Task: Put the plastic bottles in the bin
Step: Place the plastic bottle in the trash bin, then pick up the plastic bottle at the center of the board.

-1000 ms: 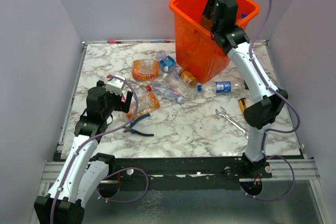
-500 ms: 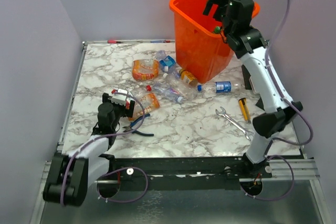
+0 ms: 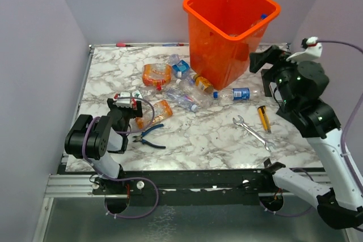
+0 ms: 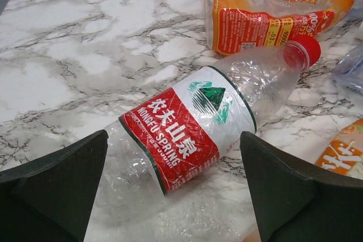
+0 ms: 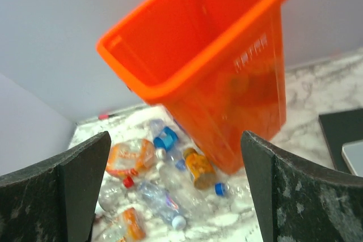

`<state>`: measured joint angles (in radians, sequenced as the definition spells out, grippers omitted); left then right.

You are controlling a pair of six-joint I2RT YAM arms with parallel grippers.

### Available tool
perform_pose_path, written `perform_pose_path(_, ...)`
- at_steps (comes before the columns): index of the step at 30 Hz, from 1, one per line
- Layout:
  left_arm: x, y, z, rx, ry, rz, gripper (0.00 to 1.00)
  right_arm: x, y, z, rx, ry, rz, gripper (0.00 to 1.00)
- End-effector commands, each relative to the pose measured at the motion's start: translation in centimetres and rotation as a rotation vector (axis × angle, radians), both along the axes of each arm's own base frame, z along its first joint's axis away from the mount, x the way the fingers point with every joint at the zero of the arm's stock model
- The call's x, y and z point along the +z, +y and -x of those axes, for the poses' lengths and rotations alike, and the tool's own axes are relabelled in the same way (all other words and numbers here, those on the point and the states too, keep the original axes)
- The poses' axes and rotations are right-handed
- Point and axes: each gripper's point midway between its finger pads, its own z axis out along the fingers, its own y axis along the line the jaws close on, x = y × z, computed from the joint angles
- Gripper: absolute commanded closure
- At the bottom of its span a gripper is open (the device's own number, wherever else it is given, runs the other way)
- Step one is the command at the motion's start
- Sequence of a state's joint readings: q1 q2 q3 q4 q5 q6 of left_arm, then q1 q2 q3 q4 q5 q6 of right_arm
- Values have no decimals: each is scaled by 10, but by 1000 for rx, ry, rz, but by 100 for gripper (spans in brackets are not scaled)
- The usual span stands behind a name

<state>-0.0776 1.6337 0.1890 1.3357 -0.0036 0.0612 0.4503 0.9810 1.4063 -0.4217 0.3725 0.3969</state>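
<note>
A bottle (image 4: 181, 140) with a red NONGFU SPRING label lies on the tabletop (image 4: 74, 55) between the wide-open, empty fingers of the left pincer (image 4: 173, 137). The right pincer (image 5: 176, 135), equally spread and empty, hangs facing the bin (image 5: 238, 94) at the tabletop's far side; lettering on its wall is too blurred to read.

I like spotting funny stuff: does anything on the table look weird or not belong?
Yes. Blue-handled pliers and a steel wrench lie on the table beside the bottles, and they aren't bottles. Some bottles look squashed, like the orange-labelled one.
</note>
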Motion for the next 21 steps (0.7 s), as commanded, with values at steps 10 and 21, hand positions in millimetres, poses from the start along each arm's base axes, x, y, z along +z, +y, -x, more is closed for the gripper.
perform_pose_path(10,15,6,-9,50,-60,42,1,-254,33,-18,18,501,-13,0)
perform_pose_path(21,9,12,-18,92,-16,50,1,-323,20,-82,-130,596,233,0)
